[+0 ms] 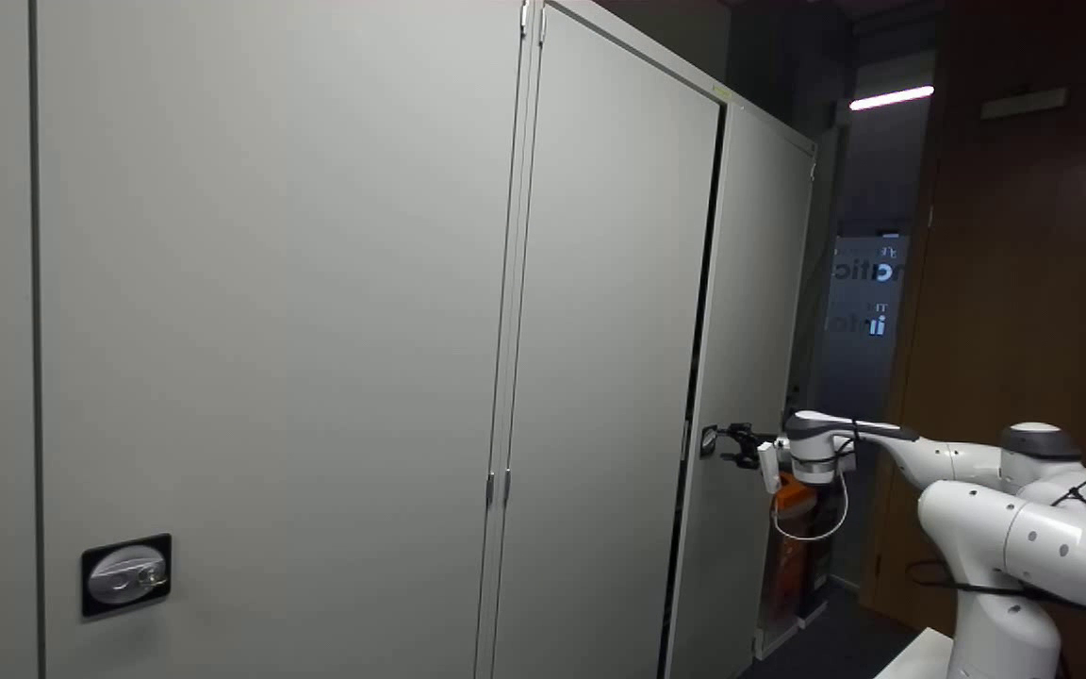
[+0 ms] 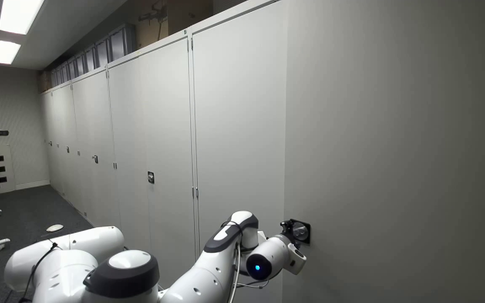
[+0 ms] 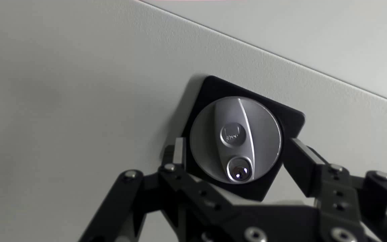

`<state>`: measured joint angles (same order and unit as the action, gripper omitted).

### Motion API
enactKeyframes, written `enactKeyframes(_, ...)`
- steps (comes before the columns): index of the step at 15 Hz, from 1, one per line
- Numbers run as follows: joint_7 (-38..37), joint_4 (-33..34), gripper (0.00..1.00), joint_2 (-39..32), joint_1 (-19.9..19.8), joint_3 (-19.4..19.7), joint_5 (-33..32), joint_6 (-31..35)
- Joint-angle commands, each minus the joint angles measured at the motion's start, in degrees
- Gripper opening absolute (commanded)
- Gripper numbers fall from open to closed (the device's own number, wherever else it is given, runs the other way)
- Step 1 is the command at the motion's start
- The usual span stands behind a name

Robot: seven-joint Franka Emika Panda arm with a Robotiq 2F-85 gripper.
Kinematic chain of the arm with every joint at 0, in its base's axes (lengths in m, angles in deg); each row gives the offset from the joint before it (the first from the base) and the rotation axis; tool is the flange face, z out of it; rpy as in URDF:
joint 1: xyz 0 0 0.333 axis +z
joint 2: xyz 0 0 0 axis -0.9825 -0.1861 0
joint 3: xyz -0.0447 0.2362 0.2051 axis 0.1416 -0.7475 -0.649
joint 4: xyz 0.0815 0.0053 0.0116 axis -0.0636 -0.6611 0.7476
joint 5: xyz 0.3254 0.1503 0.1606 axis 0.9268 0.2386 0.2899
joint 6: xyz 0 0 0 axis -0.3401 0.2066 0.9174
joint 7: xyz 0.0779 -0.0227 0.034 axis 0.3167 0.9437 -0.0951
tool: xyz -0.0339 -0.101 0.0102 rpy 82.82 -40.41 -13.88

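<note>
In the wrist view, the black two-fingered gripper (image 3: 239, 149) stands with tips apart, on either side of a round silver handle (image 3: 235, 137); the handle's black square plate (image 3: 289, 121) lies near the edge of a pale grey door (image 3: 89, 107); in both exterior views, a white robot arm (image 2: 198, 277) reaches to that door.
</note>
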<state>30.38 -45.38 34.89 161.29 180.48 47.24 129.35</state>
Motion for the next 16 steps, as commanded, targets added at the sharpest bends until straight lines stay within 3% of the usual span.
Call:
enactKeyframes(1, -0.41, 2.04, 0.77, -0.06, 2.07, -0.59, 0.61, 1.73)
enactKeyframes(7, -0.42, 3.87, 0.70, -0.05, 3.53, -0.66, 0.57, 1.58)
enactKeyframes(16, -0.34, 5.63, 0.69, -0.05, 5.32, -0.43, 0.51, 1.37)
